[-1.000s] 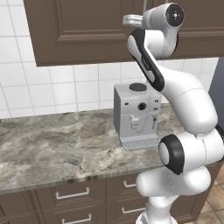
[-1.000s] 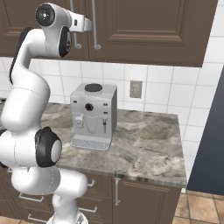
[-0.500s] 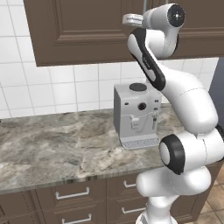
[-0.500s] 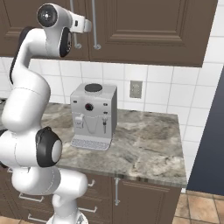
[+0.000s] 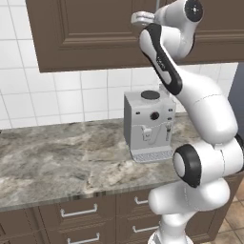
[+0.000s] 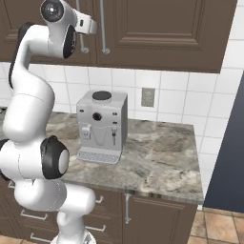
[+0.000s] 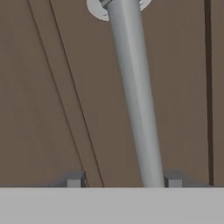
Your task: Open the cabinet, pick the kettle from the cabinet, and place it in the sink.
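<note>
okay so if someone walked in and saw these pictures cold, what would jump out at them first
Probably the big white robot arm, reaching up from the base to the dark brown cabinet on the wall. Its tool sits right at the door's long silver bar handle, which runs between the two fingertips, with the door not yet open. Next, the grey boxy coffee machine standing on the marbled stone counter under the cabinet.

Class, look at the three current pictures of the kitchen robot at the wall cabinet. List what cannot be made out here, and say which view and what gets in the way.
- Kettle: hidden behind the closed cabinet doors, both base views.
- Handle: its lower end is cut off at the bottom of the hand view.
- Tool: in the hand view just the fingertips show, so contact with the handle is unclear.
- Coffee machine: its right side is turned away from the camera, left base view.
</note>
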